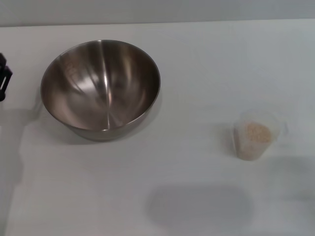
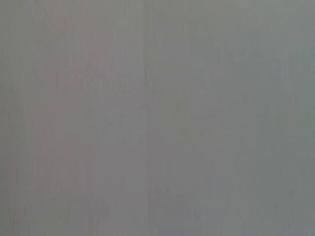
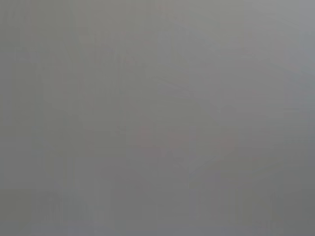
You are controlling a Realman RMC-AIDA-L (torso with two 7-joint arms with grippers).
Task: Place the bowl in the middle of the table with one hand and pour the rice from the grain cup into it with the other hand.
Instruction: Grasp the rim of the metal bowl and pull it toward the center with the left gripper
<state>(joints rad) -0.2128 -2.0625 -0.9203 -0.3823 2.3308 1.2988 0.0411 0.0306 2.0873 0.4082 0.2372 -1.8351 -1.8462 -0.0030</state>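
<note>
I have the bowl (image 1: 101,89) sitting upright on the tabletop (image 1: 206,59), its shiny inside bare, with no grain in it that I can make out. Taking the bowl as my landmark, the cup (image 1: 254,134) stands well apart from it, off toward my right side and a little nearer to me, also upright on the tabletop. The rice (image 1: 257,132) is inside the cup as a pale heap (seen through the clear wall), and none of it lies on the tabletop between cup and bowl.

On the bowl's other side, at the very edge of my head view, a bit of the left gripper (image 1: 4,77) shows as a black shape, near the bowl's rim but apart from it. Only that sliver is visible, so I cannot tell whether it is spread or pressed together. The right gripper does not show anywhere in my head view.

A soft shadow (image 1: 199,206) falls on the tabletop nearer to me than the bowl, roughly between bowl and cup. Both wrist views give me only a flat grey field, with nothing I can pick out.
</note>
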